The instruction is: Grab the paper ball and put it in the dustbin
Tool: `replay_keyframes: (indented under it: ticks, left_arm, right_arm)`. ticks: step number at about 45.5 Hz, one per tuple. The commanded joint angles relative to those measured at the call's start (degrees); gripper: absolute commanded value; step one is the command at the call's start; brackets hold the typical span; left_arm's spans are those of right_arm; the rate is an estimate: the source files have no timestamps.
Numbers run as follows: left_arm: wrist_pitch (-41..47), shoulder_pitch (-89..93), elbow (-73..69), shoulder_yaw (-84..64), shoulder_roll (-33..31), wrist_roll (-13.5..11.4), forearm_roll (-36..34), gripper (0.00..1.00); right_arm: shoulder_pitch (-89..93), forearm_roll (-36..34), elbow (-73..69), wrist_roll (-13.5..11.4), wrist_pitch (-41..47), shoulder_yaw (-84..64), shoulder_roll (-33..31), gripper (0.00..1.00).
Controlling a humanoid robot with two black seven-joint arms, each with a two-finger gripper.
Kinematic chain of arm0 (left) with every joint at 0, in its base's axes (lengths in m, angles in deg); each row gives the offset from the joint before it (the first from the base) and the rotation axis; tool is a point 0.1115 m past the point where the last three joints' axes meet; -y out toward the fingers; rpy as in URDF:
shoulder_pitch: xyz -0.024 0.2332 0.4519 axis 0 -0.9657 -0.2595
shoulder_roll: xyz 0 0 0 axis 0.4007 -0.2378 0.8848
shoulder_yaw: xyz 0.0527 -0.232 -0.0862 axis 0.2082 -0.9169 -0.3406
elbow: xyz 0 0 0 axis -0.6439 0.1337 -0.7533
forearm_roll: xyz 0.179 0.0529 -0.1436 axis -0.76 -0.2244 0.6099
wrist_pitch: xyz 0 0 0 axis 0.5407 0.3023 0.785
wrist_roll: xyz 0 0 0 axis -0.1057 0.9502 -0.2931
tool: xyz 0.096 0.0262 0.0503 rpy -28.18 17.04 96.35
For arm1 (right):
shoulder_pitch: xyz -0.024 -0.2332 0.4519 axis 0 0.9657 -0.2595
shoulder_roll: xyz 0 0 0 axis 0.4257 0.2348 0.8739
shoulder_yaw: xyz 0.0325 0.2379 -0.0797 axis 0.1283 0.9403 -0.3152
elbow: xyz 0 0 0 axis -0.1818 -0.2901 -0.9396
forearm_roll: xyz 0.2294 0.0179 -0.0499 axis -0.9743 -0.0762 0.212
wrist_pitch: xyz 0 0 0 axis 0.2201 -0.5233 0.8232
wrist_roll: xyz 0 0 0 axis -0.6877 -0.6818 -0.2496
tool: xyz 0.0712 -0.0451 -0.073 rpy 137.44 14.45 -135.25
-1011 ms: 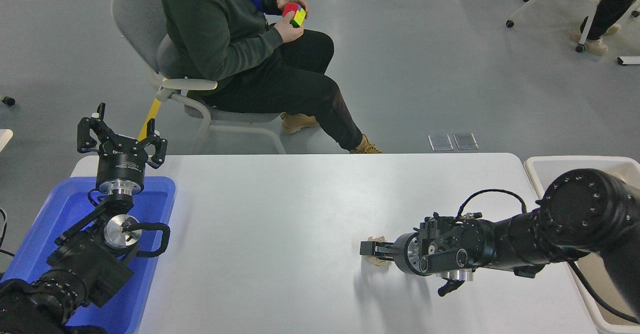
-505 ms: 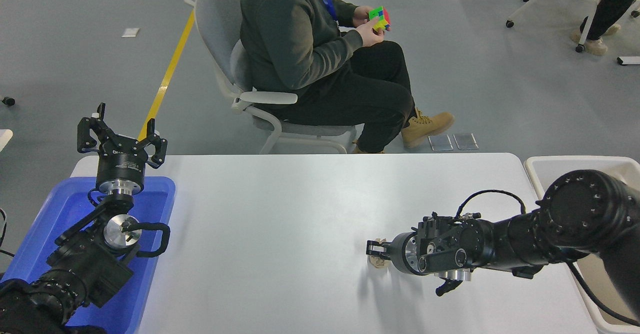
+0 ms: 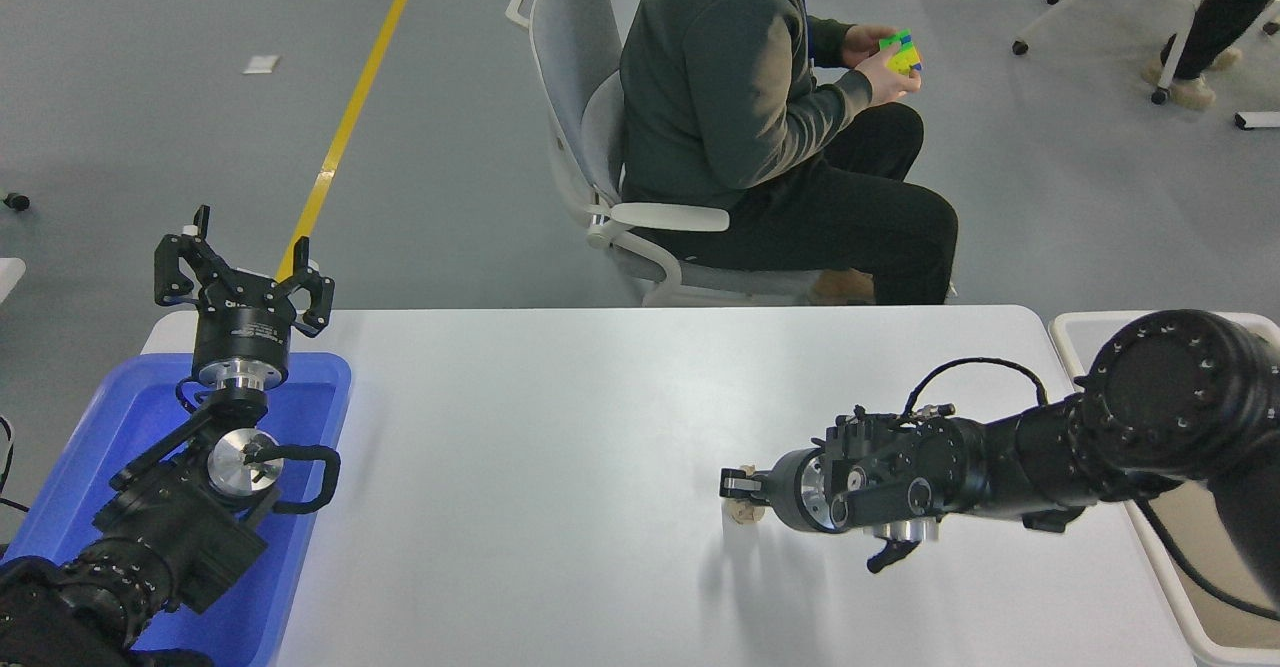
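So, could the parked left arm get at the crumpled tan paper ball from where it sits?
Probably not: the left pincer hangs open over the blue tray, and the paper ball lies far across the table, already in the right pincer.

blue tray (image 3: 90,467) on white table (image 3: 560,417); seated person (image 3: 760,137) holding cube (image 3: 900,52).

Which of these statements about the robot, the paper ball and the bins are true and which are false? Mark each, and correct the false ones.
1. The right gripper is shut on the paper ball. True.
2. The paper ball already lies in the dustbin. False: it is over the white table, left of the dustbin.
3. The left gripper is open and holds nothing. True.
4. The blue tray sits at the table's right end. False: it is at the left end.
5. A person sits on a chair beyond the table. True.
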Motion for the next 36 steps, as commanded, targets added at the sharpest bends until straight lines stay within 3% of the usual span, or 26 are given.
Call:
replay_keyframes:
  ticks: [1,10,17,29,36]
  left_arm:
    - [-0.08,0.00,-0.01,0.08,0.00,0.00,-0.04,0.99]
    - [-0.08,0.00,-0.01,0.08,0.09,0.00,-0.04,0.99]
    - [-0.08,0.00,-0.01,-0.01,0.09,0.00,-0.04,0.99]
    - [-0.08,0.00,-0.01,0.08,0.09,0.00,-0.04,0.99]
    - [-0.08,0.00,-0.01,0.08,0.09,0.00,-0.04,0.99]
  right_arm:
    - [-15.75,0.83,-11.74,-0.01,4.67,-3.71,-6.07,0.03]
    - [-32.27,1.18,-20.27,-0.01,11.61,-8.81,-12.66,0.04]
    - [-44.84,1.18,-21.42,-0.01,22.85,-11.53,-17.50,0.05]
    - [-60.31,2.06,-21.42,-0.27,35.52,-15.93,-20.58,0.06]
    - [-63.93,2.06,-21.33,-0.36,37.90,-17.78,-22.51,0.06]
